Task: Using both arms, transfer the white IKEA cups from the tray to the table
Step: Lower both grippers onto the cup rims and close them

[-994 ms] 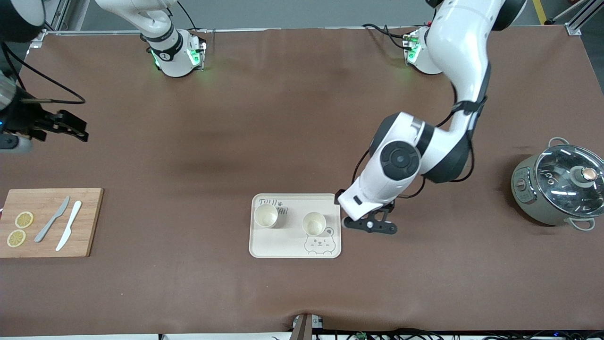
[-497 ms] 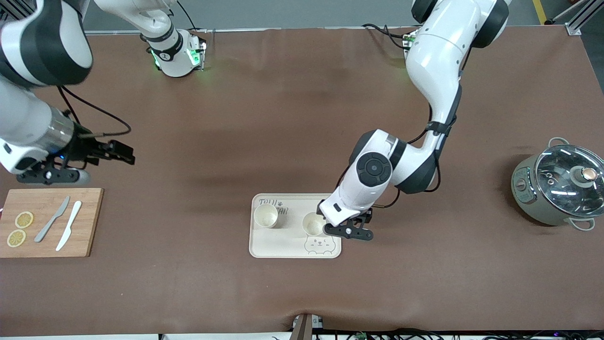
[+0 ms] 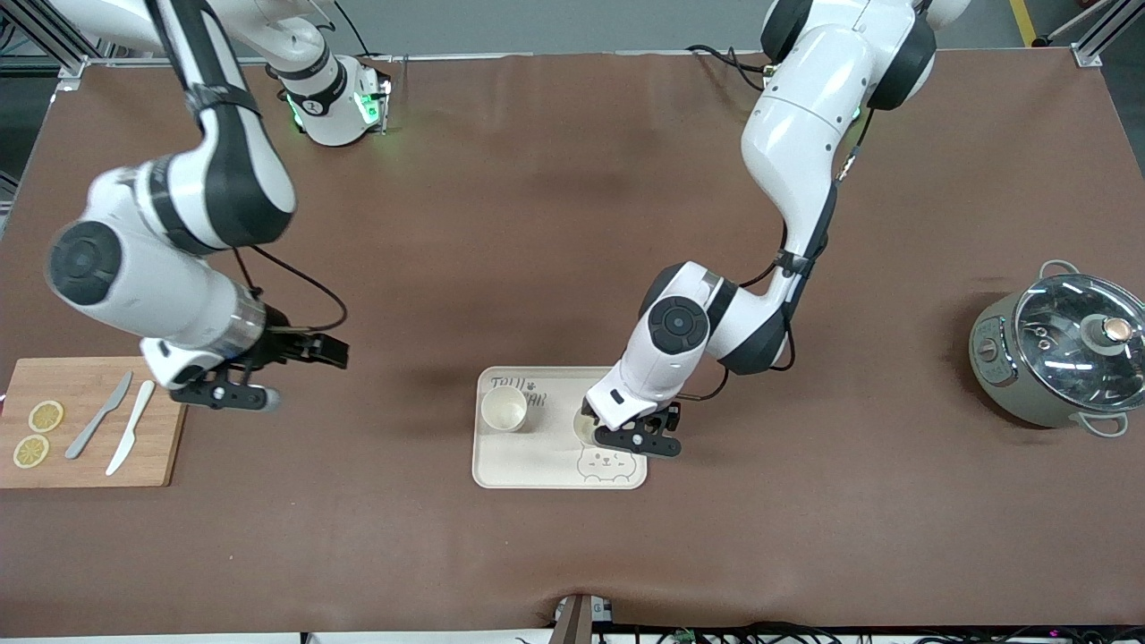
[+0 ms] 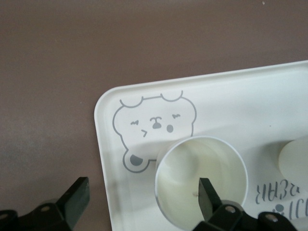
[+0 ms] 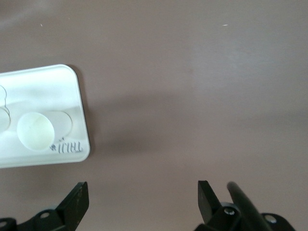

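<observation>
Two white cups stand on the cream bear-print tray [image 3: 537, 467]. One cup [image 3: 504, 409] is at the tray's end toward the right arm. The other cup [image 3: 583, 429] is largely hidden under my left gripper [image 3: 631, 438]. In the left wrist view my left gripper [image 4: 142, 198] is open: one finger is over this cup's [image 4: 192, 175] mouth, the other is over the table outside the tray [image 4: 231, 96]. The other cup [image 4: 294, 159] shows at the edge. My right gripper [image 3: 222, 394] is open and empty over bare table beside the cutting board. Its wrist view [image 5: 142, 199] shows the tray [image 5: 48, 82] and a cup [image 5: 34, 130] farther off.
A wooden cutting board [image 3: 170, 420] with two lemon slices and two knives lies at the right arm's end of the table. A grey pot with a glass lid [image 3: 1060, 358] stands at the left arm's end.
My left gripper moved from beside the tray to over the cup near the bear print. My right arm swung in from the table's edge to beside the cutting board.
</observation>
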